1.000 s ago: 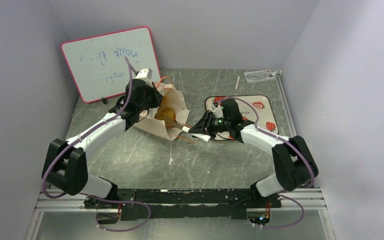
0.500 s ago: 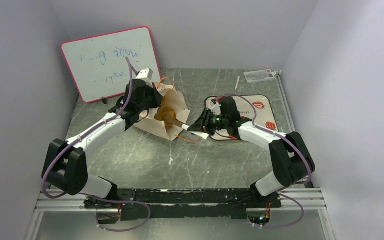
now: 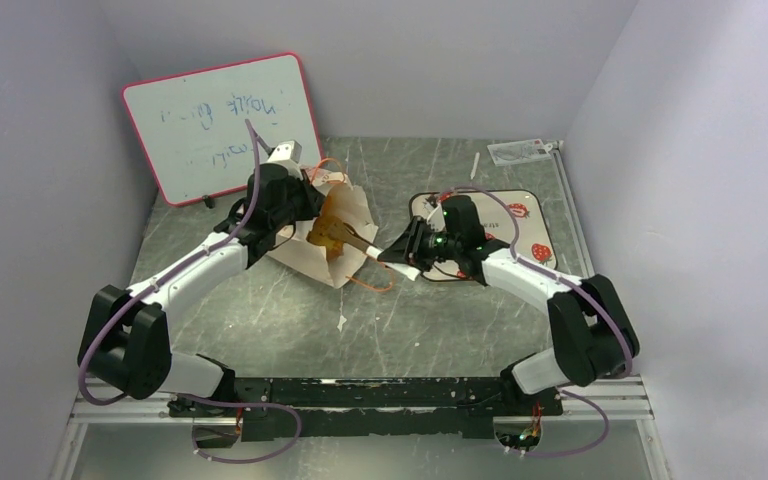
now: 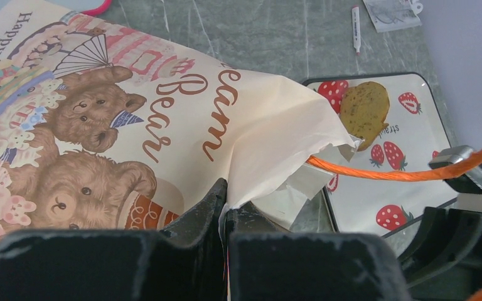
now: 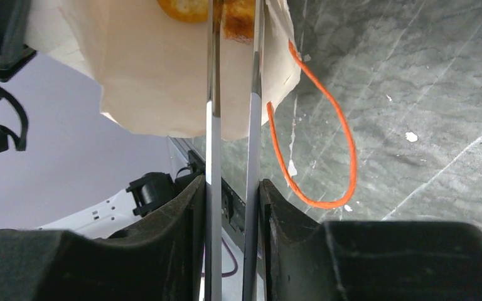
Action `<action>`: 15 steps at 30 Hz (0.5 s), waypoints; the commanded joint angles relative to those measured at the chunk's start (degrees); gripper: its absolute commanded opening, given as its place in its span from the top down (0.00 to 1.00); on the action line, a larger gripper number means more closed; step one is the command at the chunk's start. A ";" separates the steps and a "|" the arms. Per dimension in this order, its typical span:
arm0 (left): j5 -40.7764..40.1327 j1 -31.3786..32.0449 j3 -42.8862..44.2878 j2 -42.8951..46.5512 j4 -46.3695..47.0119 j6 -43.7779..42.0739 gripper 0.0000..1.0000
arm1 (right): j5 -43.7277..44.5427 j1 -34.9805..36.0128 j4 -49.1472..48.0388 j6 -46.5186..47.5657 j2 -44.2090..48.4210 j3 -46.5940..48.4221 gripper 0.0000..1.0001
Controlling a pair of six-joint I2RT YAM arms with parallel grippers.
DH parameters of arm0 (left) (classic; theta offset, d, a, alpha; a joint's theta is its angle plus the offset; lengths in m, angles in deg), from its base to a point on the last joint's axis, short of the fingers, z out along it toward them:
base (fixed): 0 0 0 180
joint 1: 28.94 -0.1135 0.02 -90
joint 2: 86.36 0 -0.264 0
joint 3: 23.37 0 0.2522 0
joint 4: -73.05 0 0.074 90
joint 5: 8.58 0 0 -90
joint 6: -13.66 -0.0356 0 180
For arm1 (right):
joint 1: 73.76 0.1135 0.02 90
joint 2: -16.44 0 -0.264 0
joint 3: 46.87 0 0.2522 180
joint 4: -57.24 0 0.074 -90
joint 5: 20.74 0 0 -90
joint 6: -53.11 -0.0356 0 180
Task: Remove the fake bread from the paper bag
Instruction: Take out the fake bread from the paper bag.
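The paper bag [image 3: 335,240] lies tilted on the table with its mouth toward the right arm; its bear print shows in the left wrist view [image 4: 132,125]. My left gripper [image 3: 298,205] is shut on the bag's edge [image 4: 226,197]. My right gripper [image 3: 407,255] is shut on metal tongs [image 5: 232,125], whose arms reach into the bag's mouth. At the tong tips sits orange-brown fake bread [image 5: 238,19], with another orange piece [image 5: 185,9] beside it. Bread shows in the mouth from above [image 3: 328,228]. A brown speckled loaf chunk [image 4: 364,113] lies on the strawberry tray [image 4: 408,163].
The pink-framed whiteboard [image 3: 222,125] leans on the back-left wall. The strawberry tray [image 3: 520,215] lies behind the right arm. A white pen [image 3: 475,165] and a plastic packet [image 3: 520,150] lie at the back. An orange bag handle [image 5: 345,144] loops on the table.
The left arm has shifted slightly and the bag's mouth has tipped a little. The right gripper with the tongs stays at the bag's mouth, almost unmoved.
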 commanded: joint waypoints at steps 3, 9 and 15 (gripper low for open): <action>2.23 -0.16 -0.17 1.37 3.42 1.52 0.93 | -0.49 2.26 -7.73 -0.01 -3.68 -0.67 0.70; 2.18 -0.20 0.51 1.54 2.48 1.33 0.93 | -1.78 3.75 -11.64 -1.05 -7.54 -0.37 0.56; 1.81 -0.16 0.71 1.81 1.99 1.30 0.93 | -1.45 3.89 -10.59 -0.66 -7.70 0.20 0.60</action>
